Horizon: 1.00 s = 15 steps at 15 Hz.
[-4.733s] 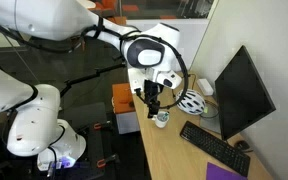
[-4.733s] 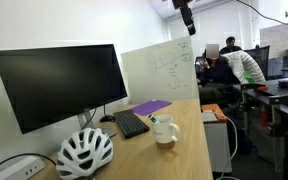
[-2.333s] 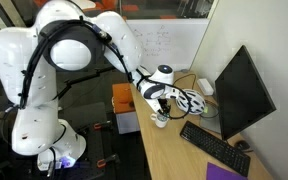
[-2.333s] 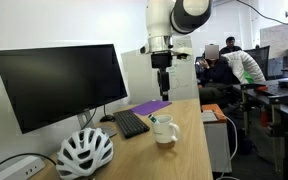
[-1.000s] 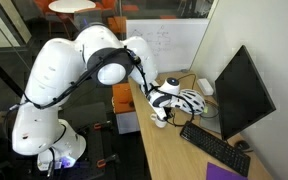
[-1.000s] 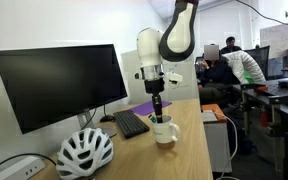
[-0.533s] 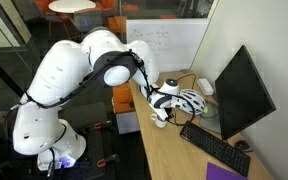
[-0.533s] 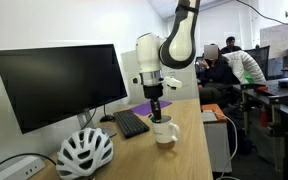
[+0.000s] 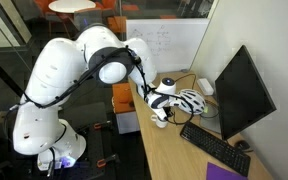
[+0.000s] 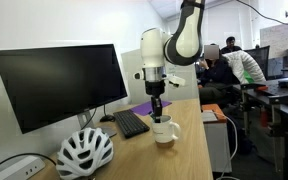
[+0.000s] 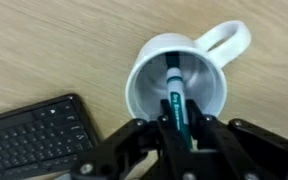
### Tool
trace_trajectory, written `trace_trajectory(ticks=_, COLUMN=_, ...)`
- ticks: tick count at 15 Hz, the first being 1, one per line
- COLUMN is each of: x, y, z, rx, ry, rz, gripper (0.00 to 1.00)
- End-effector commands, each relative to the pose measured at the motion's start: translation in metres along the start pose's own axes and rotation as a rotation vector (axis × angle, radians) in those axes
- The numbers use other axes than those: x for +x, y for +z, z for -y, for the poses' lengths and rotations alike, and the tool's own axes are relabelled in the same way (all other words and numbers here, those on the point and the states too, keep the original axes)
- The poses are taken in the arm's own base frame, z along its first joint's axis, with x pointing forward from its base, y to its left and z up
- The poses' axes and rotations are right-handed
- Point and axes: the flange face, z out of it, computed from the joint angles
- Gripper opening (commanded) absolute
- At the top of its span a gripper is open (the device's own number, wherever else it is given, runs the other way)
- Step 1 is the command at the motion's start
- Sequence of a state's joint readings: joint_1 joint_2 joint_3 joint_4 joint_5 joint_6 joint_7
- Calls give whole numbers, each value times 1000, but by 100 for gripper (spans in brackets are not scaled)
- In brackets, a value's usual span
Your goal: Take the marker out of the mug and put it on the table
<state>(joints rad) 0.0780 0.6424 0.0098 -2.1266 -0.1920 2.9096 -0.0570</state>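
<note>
Wrist view: gripper (image 11: 182, 127) is seen from above, its jaws drawn narrow and closed on the upper shaft of the green marker (image 11: 174, 92). The marker's dark-capped end is down inside the white mug (image 11: 140, 78), and the shaft leans against the near rim. The mug is upright on the tan table (image 11: 64, 45), with its handle turned away from the gripper. A corner of the black keyboard (image 11: 29, 135) lies just beside the mug, not touching.

In an exterior view the gripper (image 10: 157, 108) is held vertical directly over the mug (image 10: 165, 133), fingertips at rim level. The mug is set near the long open edge of the bench. Closer to the wall-side edge are a white vented helmet (image 10: 84, 152) and a dark monitor (image 10: 59, 80). Towards the far end lies a purple pad (image 10: 149, 106).
</note>
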Motion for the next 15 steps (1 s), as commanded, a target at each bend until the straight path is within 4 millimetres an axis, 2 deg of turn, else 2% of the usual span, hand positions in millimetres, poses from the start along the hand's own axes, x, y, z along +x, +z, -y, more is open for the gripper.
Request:
trace_trajectory(ticks=1, x=-21, y=-51, z=-3, rx=2, ry=46, rz=-17, gripper=5)
trace_trajectory(ticks=3, x=-31, y=-84, z=-12, rx=-21, ry=101, rz=-48, gripper=5)
trace_trajectory(ticks=5, x=-39, y=-116, z=-32, rx=-54, ry=204, rz=-95, gripper=5)
trace_trajectory(ticks=6, x=-44, y=-127, z=-48, rx=-62, ry=276, rz=-97, gripper=5)
trace_trajectory(ticks=8, x=-54, y=-131, z=-84, rx=-94, ry=387, rz=-74, gripper=5)
trace_trajectory(ticks=9, x=-60, y=-127, z=-97, rx=-88, ry=438, rz=-41, gripper=5)
trace_trajectory(ticks=11, x=-75, y=-98, z=-127, rx=-103, ry=537, rz=30, gripper=5)
trace_trajectory(ticks=15, x=-103, y=-27, z=-149, rx=2, ry=735, rz=175, gripper=5)
